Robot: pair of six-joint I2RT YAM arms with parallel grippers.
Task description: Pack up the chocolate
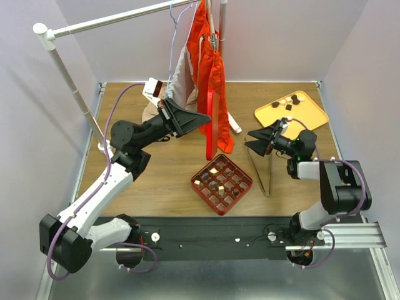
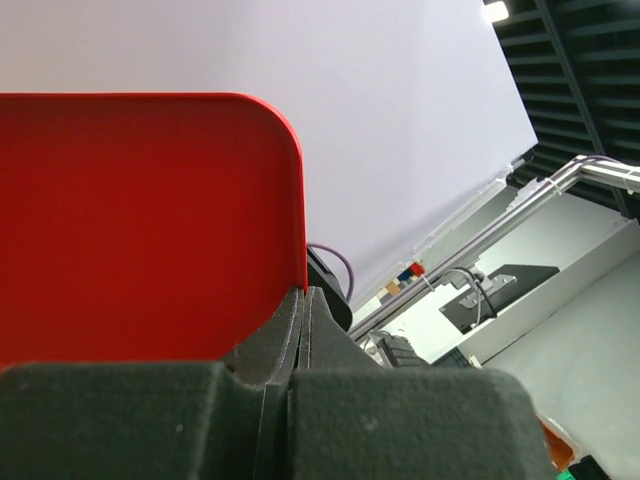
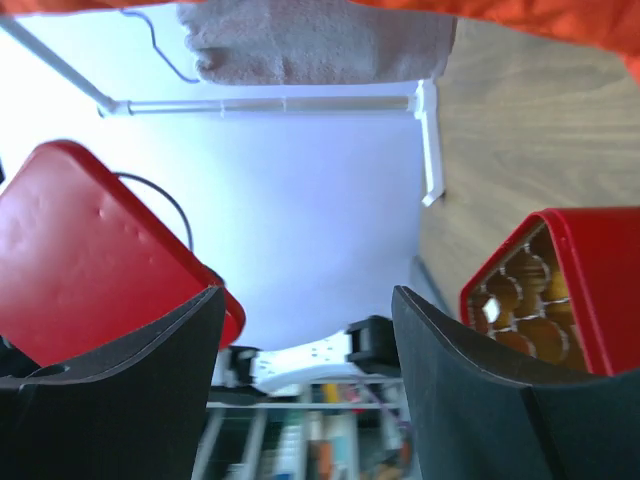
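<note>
Wooden table (image 1: 156,172): left gripper (image 2: 303,300) is pinching red lid (image 2: 150,220) by its edge, liable to slip; right gripper (image 3: 308,295) is gaping, empty.

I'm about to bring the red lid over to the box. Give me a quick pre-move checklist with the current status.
1. Left end effector shut on the edge of the red lid: ok.
2. Right end effector open and holding nothing: ok.
3. All chocolate pieces packed: not ok; several lie on the yellow-orange tray.
4. Red gridded box uncovered, open side up: ok.
5. Lid clear of the hanging orange garment: cannot tell; the two overlap in the top view.
</note>
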